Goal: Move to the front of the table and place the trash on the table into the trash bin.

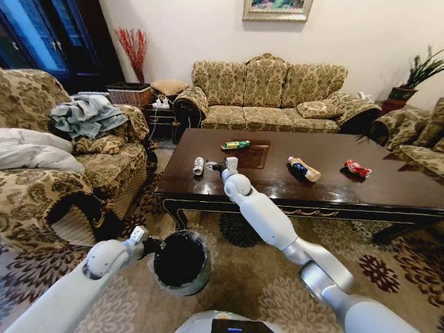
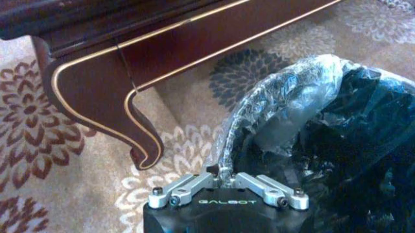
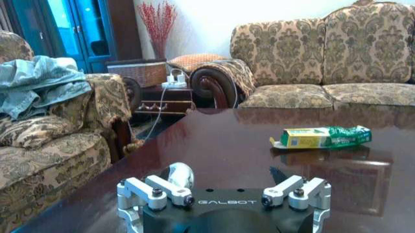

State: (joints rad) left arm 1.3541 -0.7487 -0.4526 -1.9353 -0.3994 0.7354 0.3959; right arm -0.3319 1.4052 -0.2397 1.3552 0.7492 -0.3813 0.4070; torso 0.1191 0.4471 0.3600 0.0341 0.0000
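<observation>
Now over the table, right gripper spread wide with the can just beside one finger; best centred before closing; left gripper pinching the bin rim.

A long patterned sofa stands against the far wall, with a loose cushion on its right seat. Above it hangs a framed picture. A second patterned sofa runs along the left side, carrying a crumpled blue-grey garment and a white cloth. In the corner between them sits a woven wicker basket, with red dried branches rising behind it. A potted plant stands at the far right. A floral carpet covers the floor.
</observation>
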